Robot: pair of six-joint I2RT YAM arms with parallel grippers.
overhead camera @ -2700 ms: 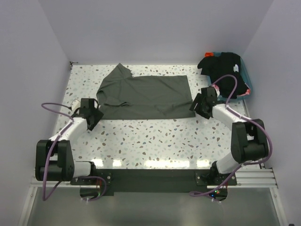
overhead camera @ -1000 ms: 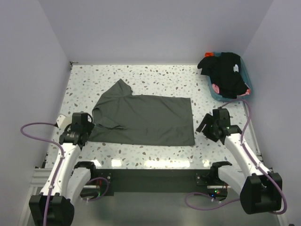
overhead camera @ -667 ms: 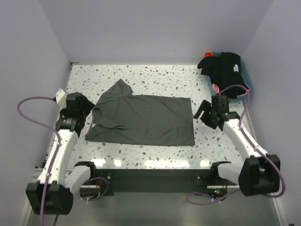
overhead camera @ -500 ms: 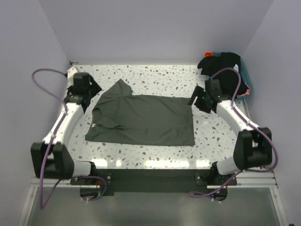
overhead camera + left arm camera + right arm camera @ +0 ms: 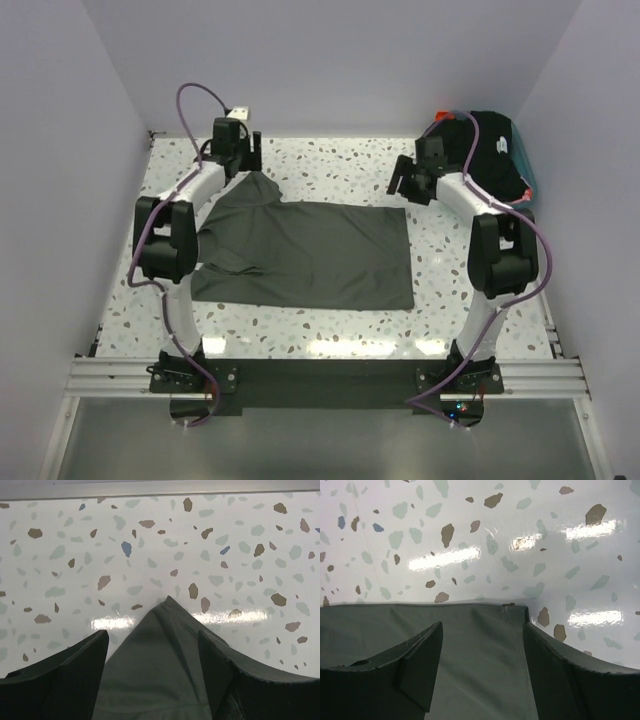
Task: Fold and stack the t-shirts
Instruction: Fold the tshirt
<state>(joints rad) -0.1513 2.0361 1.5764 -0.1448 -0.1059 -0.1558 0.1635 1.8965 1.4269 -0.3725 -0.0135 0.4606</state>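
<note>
Item 1: olive-grey t-shirt (image 5: 310,250). You have it lying flat in the middle of the speckled counter (image 5: 330,320), with the collar end to your left and the hem to your right. One pointed sleeve tip (image 5: 167,600) reaches toward the far edge.

Item 2: left claw (image 5: 152,636). Your arm is stretched to the far left, with the fingers spread either side of that sleeve tip. Nothing is pinched.

Item 3: right claw (image 5: 482,626). It is at the far right corner of the hem (image 5: 517,607), spread wide with the corner between its fingers. You cannot tell whether the fingers touch the cloth.

Item 4: black t-shirts (image 5: 485,150). These are heaped in the teal tub (image 5: 526,176) at the counter's far right corner, well apart from the olive shirt.
</note>
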